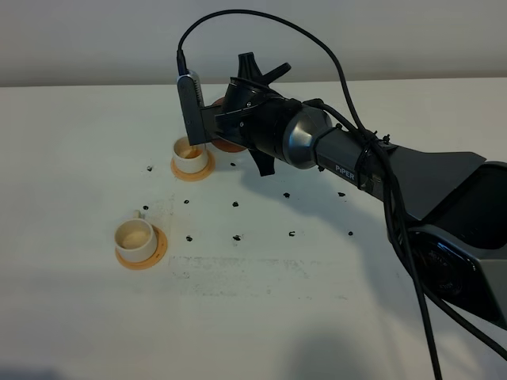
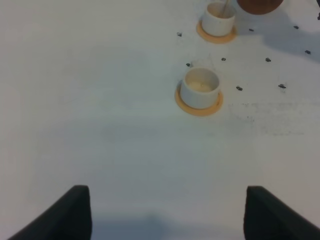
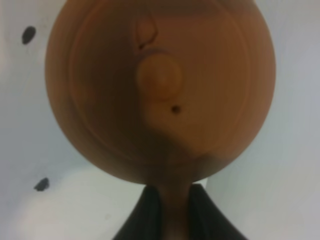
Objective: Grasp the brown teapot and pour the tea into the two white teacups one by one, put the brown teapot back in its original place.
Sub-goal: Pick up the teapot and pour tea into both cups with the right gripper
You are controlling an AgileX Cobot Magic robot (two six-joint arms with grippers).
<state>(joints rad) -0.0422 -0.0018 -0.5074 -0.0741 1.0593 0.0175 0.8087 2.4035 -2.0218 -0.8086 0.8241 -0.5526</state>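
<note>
Gripping the brown teapot (image 3: 160, 90) by its loop handle: right gripper (image 3: 175, 207) closed tight, dark fingers (image 3: 147, 212) pinching the handle from both sides. Looking straight onto the knobbed lid in the right wrist view, with the round body filling most of that view. Holding the pot at the far side of the tabletop (image 1: 277, 301), apparently raised off it, just beside and above the far teacup (image 1: 192, 155). Mostly hidden behind the wrist in the high view, with only reddish slivers showing.

Judging by that position, pouring into the far teacup now. Possibly a thin pale streak at that cup's rim in the left wrist view, but too small to call a stream.

Nearer the camera, well apart from the pot: the near teacup (image 1: 135, 236), upright on its orange saucer (image 1: 158, 252). Pale inside; impossible to tell whether filled or dry, so no telling which cup comes first.

Left to do in any case: finishing the pour, perhaps serving the other cup, then setting the pot down on its round coaster, not visible anywhere here.

Scattered across the tabletop between the cups and the arm: small dark specks (image 1: 236, 205).

Hanging over bare tabletop, clear of everything: left gripper (image 2: 170, 215), fingers spread wide, holding nothing.
</note>
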